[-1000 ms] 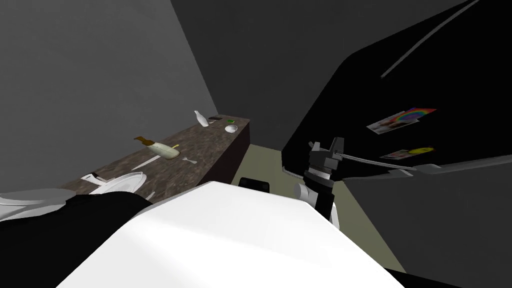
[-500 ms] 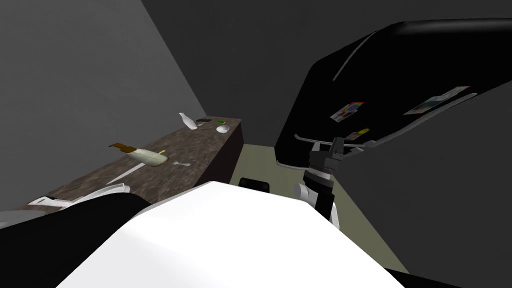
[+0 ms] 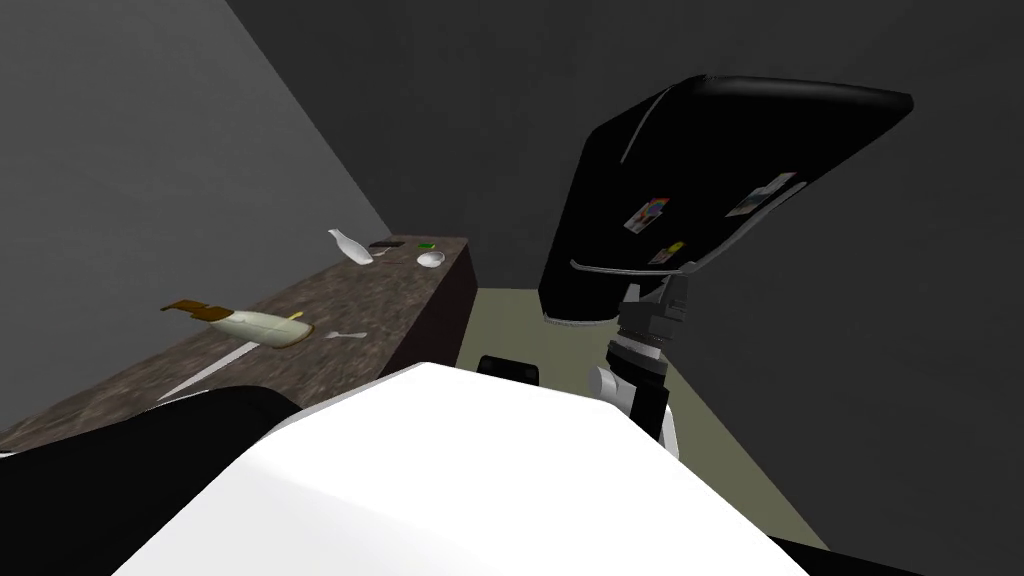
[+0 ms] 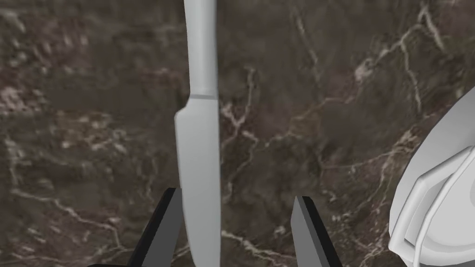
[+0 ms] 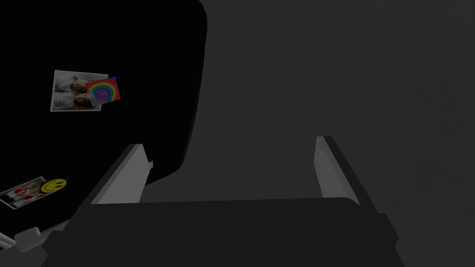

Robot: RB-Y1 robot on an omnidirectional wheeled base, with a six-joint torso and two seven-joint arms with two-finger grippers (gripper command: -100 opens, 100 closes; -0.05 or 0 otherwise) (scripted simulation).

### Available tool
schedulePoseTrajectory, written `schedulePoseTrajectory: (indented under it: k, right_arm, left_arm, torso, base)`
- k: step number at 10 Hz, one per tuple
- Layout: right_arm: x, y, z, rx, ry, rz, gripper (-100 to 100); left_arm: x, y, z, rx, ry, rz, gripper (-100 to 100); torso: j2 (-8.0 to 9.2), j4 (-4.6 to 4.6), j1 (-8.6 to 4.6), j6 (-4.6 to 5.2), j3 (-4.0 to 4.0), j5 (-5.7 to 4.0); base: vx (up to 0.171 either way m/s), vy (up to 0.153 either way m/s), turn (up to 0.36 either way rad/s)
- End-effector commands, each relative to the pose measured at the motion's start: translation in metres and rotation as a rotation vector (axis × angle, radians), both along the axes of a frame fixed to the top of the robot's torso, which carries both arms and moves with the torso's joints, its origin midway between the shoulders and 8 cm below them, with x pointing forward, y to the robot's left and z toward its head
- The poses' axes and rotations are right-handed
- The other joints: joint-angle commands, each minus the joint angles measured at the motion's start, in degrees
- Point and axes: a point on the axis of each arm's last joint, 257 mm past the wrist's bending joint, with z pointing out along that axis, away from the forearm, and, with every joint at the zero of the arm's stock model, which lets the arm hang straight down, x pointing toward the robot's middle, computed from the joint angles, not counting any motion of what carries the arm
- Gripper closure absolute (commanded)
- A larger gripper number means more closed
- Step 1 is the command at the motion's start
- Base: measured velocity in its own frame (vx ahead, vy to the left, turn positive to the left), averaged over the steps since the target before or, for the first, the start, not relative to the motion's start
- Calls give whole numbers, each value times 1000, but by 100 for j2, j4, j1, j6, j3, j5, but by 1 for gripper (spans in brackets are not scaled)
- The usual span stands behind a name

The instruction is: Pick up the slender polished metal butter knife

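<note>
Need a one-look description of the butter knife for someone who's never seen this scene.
Find the dark brown marbled counter along the grey wall. The knife lies flat on it, blade between the open left gripper's fingers. Unlike the white dish beside it, it is long, slim and plain grey.

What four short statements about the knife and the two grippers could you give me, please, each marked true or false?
1. The left gripper is shut on the butter knife. False: its fingers stand open, and the knife lies on the dark marbled counter between them, nearer one finger.
2. The knife's blade end points toward the left gripper. True.
3. The right gripper holds a cup. False: it is open and empty, facing a black fridge.
4. A white plate sits on the counter, apart from the knife. True.
</note>
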Motion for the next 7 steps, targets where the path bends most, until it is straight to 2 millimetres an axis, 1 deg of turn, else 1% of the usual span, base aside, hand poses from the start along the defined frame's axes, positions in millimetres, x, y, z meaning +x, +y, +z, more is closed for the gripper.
schedulePoseTrajectory:
  k: [1,4,5,6,7]
  right_arm:
    - [0,0,0,0,0,0,0]
    - [0,0,0,0,0,0,0]
    - [0,0,0,0,0,0,0]
    - [0,0,0,0,0,0,0]
    - [0,0,0,0,0,0,0]
  left_arm:
    - [0,0,0,0,0,0,100]
    - [0,1,0,2,0,2,100]
    - [0,1,0,2,0,2,0]
    - [3,1,1,0,1,-20,100]
    - [20,3,2,-2,0,-65,100]
  torso:
    - [0,0,0,0,0,0]
    - [-16,-4,1,4,-9,4]
    - [-17,-4,1,5,-10,4]
    - [-18,-4,1,5,-11,4]
    - [-30,-8,7,-8,-18,4]
  base:
    - [-5,-6,0]
    - [0,0,0]
    - [0,0,0]
    - [56,27,219]
    - [130,48,372]
